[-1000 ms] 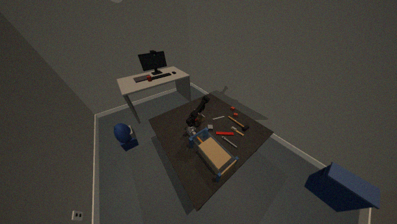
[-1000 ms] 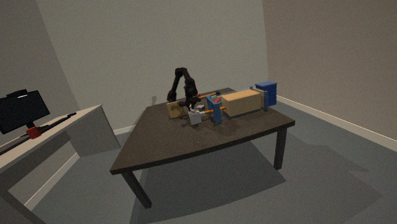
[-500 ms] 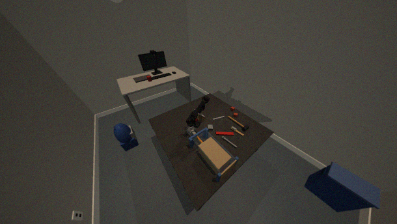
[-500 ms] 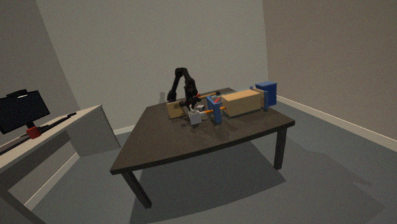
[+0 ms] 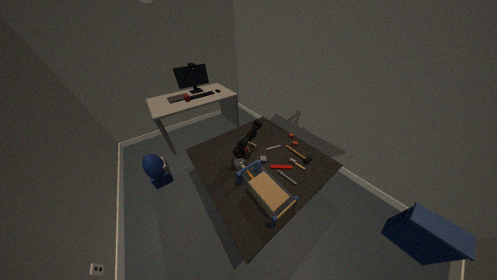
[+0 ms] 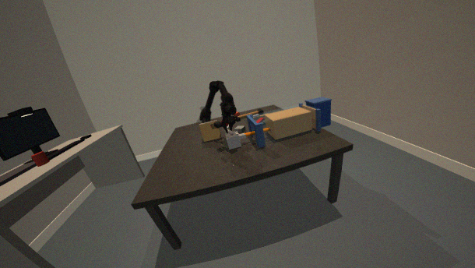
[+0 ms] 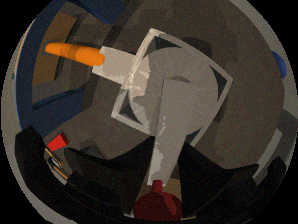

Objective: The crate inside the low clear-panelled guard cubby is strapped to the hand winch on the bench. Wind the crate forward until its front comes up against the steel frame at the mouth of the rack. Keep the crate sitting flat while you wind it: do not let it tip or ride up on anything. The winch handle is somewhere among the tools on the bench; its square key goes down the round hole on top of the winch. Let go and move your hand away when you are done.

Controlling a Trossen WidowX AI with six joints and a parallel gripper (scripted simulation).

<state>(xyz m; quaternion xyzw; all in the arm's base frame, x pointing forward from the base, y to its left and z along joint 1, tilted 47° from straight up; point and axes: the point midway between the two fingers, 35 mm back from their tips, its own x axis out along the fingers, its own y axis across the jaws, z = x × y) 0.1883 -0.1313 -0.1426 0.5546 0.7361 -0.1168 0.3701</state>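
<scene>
The tan crate [image 5: 269, 191] [image 6: 290, 122] sits flat in the clear-panelled cubby. A gap shows between its front and the blue frame [image 6: 257, 136] [image 5: 248, 168] at the mouth. An orange strap [image 5: 249, 174] [image 7: 75, 53] runs from the crate through the frame to the grey winch [image 6: 233, 142] [image 7: 202, 100]. The handle's grey crank arm [image 7: 172, 115] lies across the winch top, its outer end towards my fingers, with a red knob [image 7: 157, 205] there. My gripper [image 7: 166, 141] [image 6: 227, 128] is shut on the handle, low beside the winch. The key is hidden.
A tan board [image 6: 209, 131] stands beside the winch. A grey block [image 5: 263, 158], red bar [image 5: 281, 166], wrench [image 5: 288, 177], brush [image 5: 299, 164], hammer [image 5: 296, 152], flat grey strip [image 5: 274, 147] and two red blocks [image 5: 291, 135] [image 5: 295, 142] lie on the bench.
</scene>
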